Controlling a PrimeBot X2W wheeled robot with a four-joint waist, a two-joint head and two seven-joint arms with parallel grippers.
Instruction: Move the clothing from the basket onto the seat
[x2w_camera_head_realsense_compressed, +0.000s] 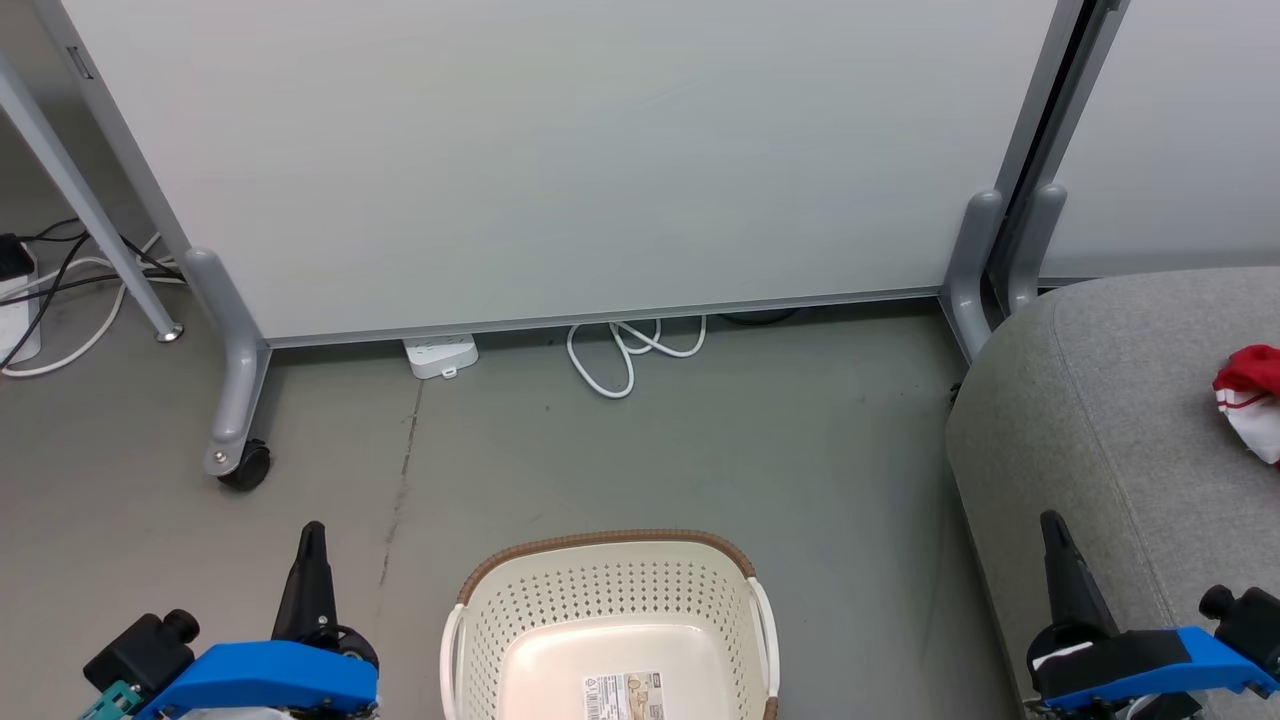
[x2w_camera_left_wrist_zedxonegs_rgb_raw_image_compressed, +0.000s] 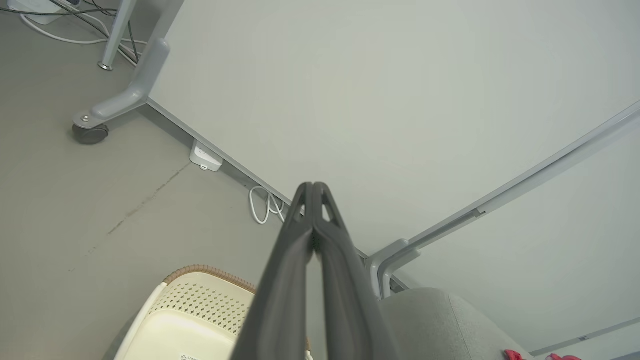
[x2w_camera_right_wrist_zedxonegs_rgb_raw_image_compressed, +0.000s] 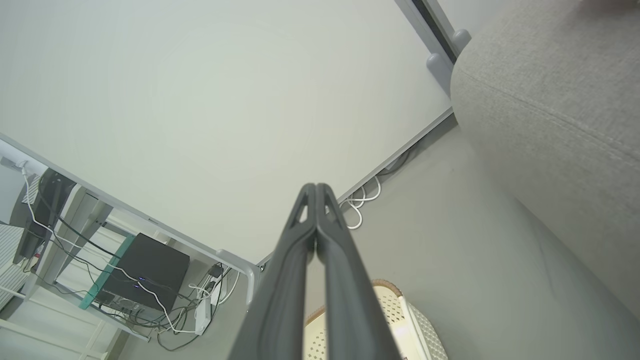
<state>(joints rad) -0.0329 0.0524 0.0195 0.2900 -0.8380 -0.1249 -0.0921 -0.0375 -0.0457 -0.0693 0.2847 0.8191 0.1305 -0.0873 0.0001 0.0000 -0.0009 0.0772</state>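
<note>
Head view catches clothing (x2w_camera_head_realsense_compressed: 1250, 392) on seat (x2w_camera_head_realsense_compressed: 1100, 420)

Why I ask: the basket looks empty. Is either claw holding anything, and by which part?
Nothing is held. The left claw and right claw are both shut on nothing; the clothing lies on the seat.

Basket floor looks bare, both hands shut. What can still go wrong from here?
1. The red clothing lies cropped at the head view's right edge, so both garments on the seat can't be confirmed.
2. The basket is cut off at its near end; a leftover could be missed.
3. The right hand hangs close beside the seat; turning might scrape it.
</note>
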